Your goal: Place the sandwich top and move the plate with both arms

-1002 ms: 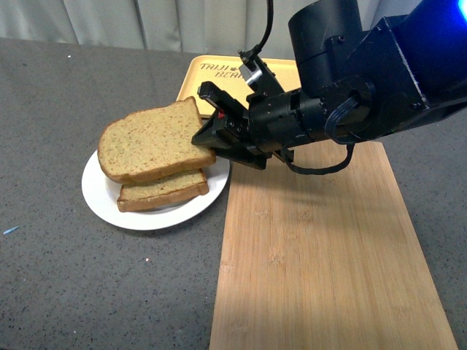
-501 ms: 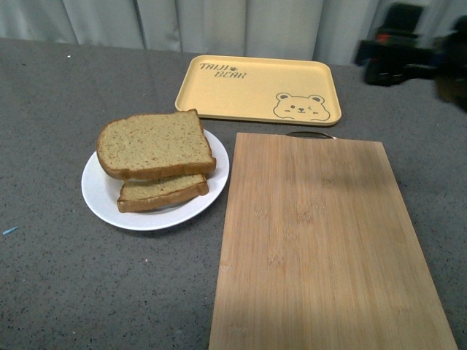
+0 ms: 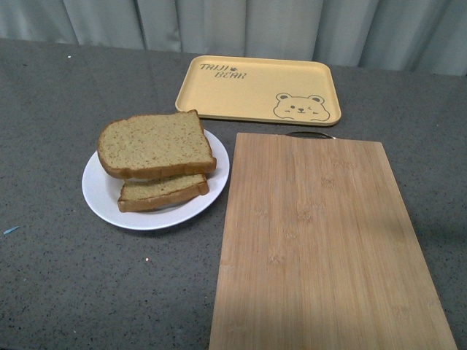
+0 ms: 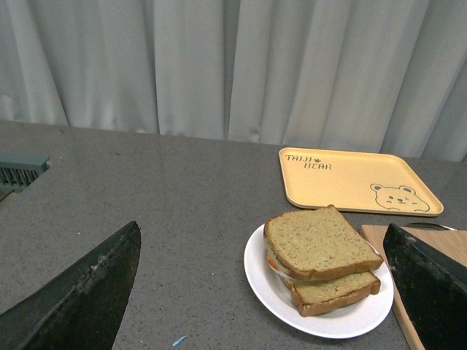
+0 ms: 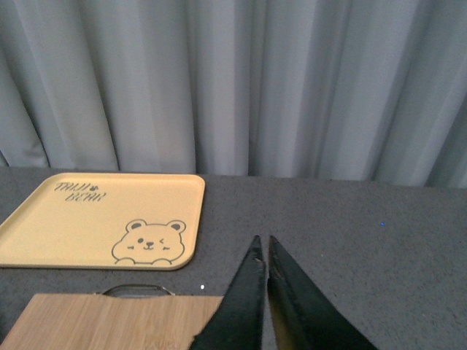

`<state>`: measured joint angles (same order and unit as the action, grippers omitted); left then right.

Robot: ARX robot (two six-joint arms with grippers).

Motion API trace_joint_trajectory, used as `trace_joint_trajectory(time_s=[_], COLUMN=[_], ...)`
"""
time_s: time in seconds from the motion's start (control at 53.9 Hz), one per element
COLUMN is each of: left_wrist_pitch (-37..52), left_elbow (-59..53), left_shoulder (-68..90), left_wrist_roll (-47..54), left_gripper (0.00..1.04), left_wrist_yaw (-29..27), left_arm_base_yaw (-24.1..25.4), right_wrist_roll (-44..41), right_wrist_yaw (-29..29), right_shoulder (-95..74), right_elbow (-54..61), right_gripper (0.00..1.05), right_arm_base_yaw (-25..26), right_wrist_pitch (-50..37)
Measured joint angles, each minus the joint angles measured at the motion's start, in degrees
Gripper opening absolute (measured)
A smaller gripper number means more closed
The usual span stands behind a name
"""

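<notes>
One sandwich top (image 3: 155,144), long axis left-right

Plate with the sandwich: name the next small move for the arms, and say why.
Probably bring both hands to opposite edges of the plate. The sandwich top already lies on the lower slice, so moving the plate is what remains. The left hand is open and faces the plate; the right hand is shut, facing the yellow tray, so it must open first.
</notes>
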<state>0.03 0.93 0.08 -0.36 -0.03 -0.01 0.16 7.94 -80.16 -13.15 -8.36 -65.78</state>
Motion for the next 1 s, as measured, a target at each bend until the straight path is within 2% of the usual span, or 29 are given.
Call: trace_joint_trajectory(time_s=[0.315,0.371,0.445,1.002], left_wrist_pitch=[0.0,0.0,0.0,0.0], left_elbow=[0.0,0.0,0.0,0.0], left_shoulder=[0.0,0.0,0.0,0.0], left_wrist_roll=[0.0,0.0,0.0,0.0], left_gripper=[0.98,0.98,0.98,0.98], left_wrist_yaw=[0.0,0.02,0.0,0.0], left_arm_base_yaw=[0.0,0.0,0.0,0.0], right_wrist_roll=[0.0,0.0,0.02,0.0], right_wrist_yaw=[-3.54,-7.48,-7.56,-7.87], right_shoulder=[16.7,21.05,24.39,46.42], right_elbow=[8.02,9.31,10.14,12.9], right_gripper=[0.01,0.01,0.01,0.01], right_arm_base_yaw=[3.69,6.71,7.98,8.22], right_wrist_pitch=[8.5,11.61,14.05,32.74])
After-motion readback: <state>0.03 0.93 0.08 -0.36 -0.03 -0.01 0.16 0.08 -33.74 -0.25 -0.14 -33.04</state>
